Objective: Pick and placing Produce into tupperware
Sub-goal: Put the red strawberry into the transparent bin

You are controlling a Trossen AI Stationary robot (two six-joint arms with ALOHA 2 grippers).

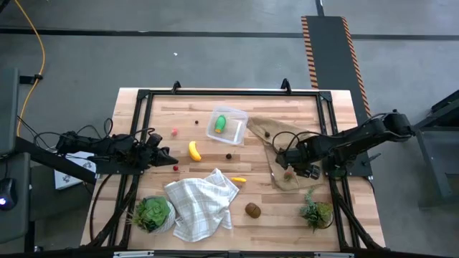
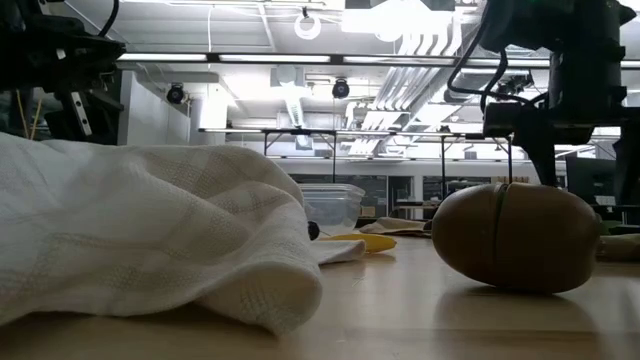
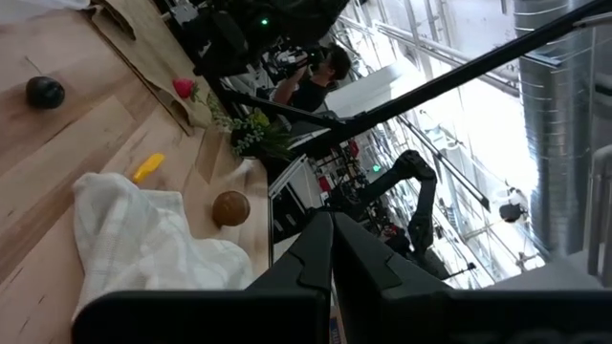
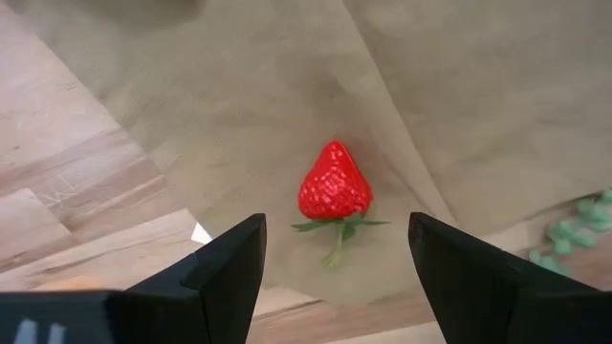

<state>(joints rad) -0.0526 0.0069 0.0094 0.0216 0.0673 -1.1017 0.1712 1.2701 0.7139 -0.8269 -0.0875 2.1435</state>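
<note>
**Right hand open over strawberry, tupperware holds one green piece**

Bench (image 1: pixel 287 215), wood, carries everything. White checked cloth (image 1: pixel 202 204) at 6 o'clock of bench centre. Brown paper sheet (image 1: pixel 276 140) at 3 o'clock. Two potted plants: one (image 1: pixel 153 213) at 8 o'clock, one (image 1: pixel 316 212) at 4 o'clock.

Right hand (image 4: pixel 335 263) hangs just above the paper, fingers spread wide, holding nothing. Strawberry (image 4: pixel 335 183) lies between and just ahead of the fingertips, long axis pointing away from the hand, leafy stem toward it. Right arm is clearly nearer; left hand (image 1: pixel 163 155) waits at 9 o'clock, fingers pressed together, empty.

Tupperware (image 1: pixel 226 125), one, at 12 o'clock, well apart from the strawberry, toward 10 o'clock of the right hand. One green piece (image 1: pixel 220 125) inside.

Loose produce on bench: one banana (image 1: pixel 194 150), one kiwi (image 1: pixel 252 209), one small yellow piece (image 1: pixel 239 179), one strawberry, about five tiny berries; exact count is hard to tell.
</note>
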